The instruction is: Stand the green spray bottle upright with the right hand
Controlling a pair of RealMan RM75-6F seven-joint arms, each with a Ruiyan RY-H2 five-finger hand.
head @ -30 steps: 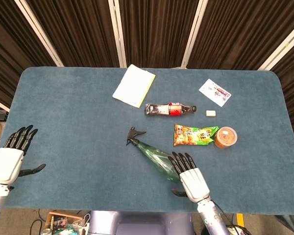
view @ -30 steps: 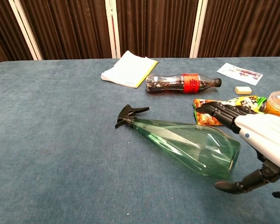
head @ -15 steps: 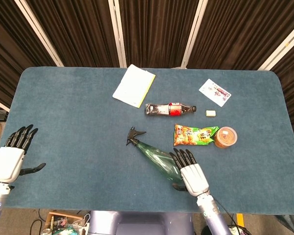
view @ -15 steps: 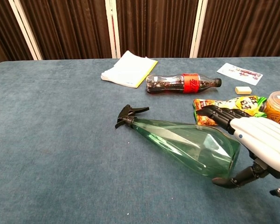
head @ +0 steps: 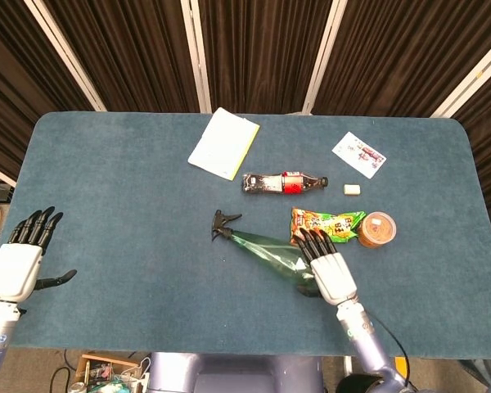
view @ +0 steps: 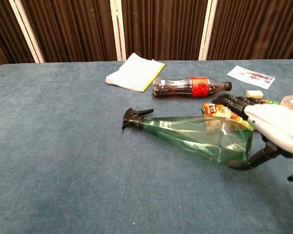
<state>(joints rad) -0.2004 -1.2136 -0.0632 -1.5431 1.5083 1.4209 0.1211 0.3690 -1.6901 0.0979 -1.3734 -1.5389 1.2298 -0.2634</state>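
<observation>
The green spray bottle [head: 266, 250] lies on its side on the blue table, black nozzle to the left, wide base to the right. In the chest view the bottle [view: 195, 136] has its base end resting on the cloth. My right hand [head: 331, 274] is open around that base end, dark fingers [view: 229, 103] over the top and the thumb [view: 244, 164] under it. My left hand [head: 16, 262] hovers open at the table's near left corner, far from the bottle, and shows only in the head view.
A cola bottle [head: 282, 182] lies just beyond the spray bottle. A snack packet [head: 331, 223] and an orange cup [head: 378, 229] sit right beside my right hand. A notepad [head: 223, 142], a card [head: 358, 154] and a small eraser [head: 353, 189] lie further back.
My right hand moved forward and pushed against the bottle's base. The base swung away from me toward the snack packet and stayed on the table; the nozzle shifted slightly. The left hand stayed put.
</observation>
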